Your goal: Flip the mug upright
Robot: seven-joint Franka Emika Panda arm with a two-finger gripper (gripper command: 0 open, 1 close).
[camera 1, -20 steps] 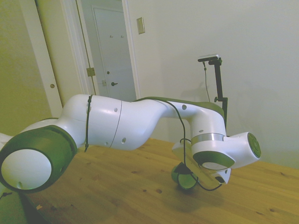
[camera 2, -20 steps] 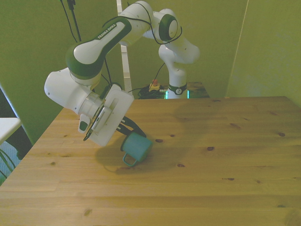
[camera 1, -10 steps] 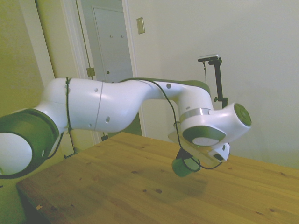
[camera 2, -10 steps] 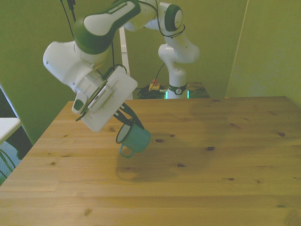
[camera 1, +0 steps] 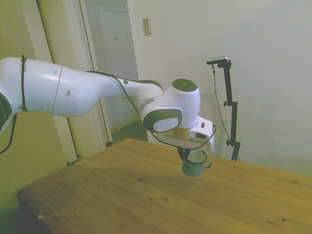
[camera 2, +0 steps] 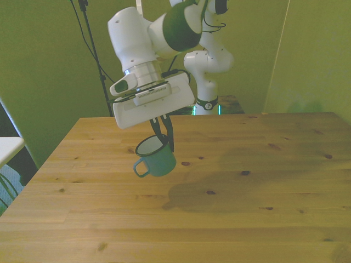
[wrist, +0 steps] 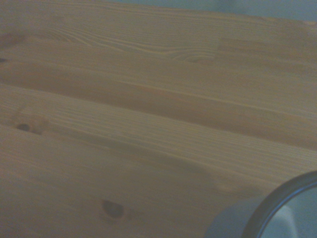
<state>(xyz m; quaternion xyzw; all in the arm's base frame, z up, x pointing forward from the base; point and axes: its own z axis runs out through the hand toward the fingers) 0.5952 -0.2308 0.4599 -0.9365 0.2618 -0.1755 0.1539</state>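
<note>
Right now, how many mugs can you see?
1. The small teal-green enamel mug hangs nearly upright in the fingers of the gripper, clear above the wooden table, toward the front view's left. None other shows.

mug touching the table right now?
Apart. In the side view the mug hangs from the gripper with bare table showing beneath its base; the front view shows its shadow lying separate.
</note>
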